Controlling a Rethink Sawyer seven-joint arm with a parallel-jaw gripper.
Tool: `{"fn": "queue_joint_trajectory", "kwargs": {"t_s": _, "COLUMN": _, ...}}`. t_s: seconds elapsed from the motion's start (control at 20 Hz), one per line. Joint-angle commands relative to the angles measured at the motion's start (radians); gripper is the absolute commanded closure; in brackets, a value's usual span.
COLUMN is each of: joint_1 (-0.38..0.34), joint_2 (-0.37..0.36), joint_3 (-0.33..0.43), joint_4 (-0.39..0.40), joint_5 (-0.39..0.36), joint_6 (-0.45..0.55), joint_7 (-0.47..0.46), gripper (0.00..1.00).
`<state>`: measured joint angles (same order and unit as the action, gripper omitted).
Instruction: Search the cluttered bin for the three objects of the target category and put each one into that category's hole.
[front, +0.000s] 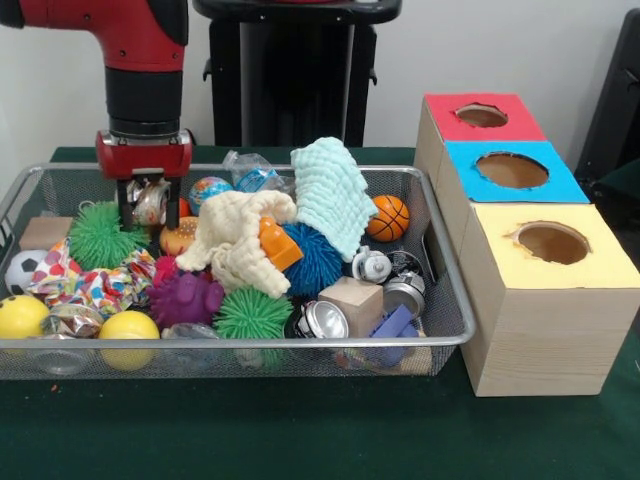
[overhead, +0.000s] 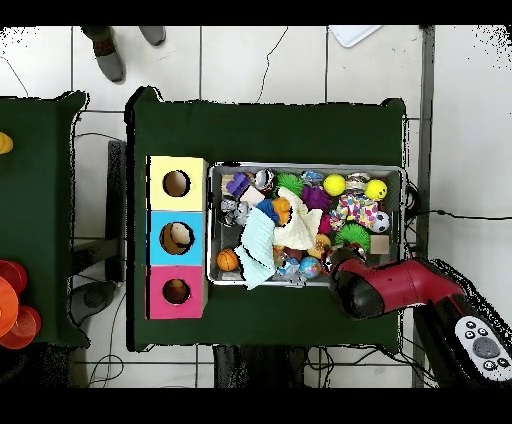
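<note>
The bin (front: 250, 343) is a silver wire-mesh tray full of toys; it also shows in the overhead view (overhead: 305, 166). My gripper (front: 152, 222) is down in the bin's far left corner in the front view. Its fingers (front: 126, 205) stand on either side of a small silvery, foil-like toy (front: 152, 203) that fills the gap between them, so it looks shut on it. An orange patch (front: 184, 208) shows just right of it. The red-topped box's hole (front: 481, 115) is the farthest of three at the right, and it also shows from above (overhead: 176, 291). In the overhead view the arm (overhead: 400, 285) hides the gripper.
Blue-topped (front: 512, 170) and yellow-topped (front: 552, 243) holes lie nearer the camera. In the bin are green spiky balls (front: 100, 236), a blue one (front: 315, 262), a purple one (front: 186, 298), cloths (front: 330, 190), a small basketball (front: 388, 218), yellow balls (front: 20, 316) and a wooden cube (front: 352, 300).
</note>
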<state>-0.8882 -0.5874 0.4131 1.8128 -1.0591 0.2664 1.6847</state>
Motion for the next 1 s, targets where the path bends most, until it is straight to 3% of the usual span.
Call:
{"fn": "queue_joint_trajectory", "kwargs": {"t_s": 0.05, "joint_1": -0.014, "joint_2": 0.064, "joint_3": -0.037, "joint_4": -0.006, "joint_5": -0.081, "joint_6": 0.148, "joint_7": -0.209, "gripper": 0.0}}
{"fn": "queue_joint_trajectory", "kwargs": {"t_s": 1.0, "joint_1": 0.054, "joint_2": 0.05, "joint_3": -0.117, "joint_4": -0.032, "joint_5": -0.083, "joint_6": 0.236, "joint_7": -0.211, "gripper": 0.0}}
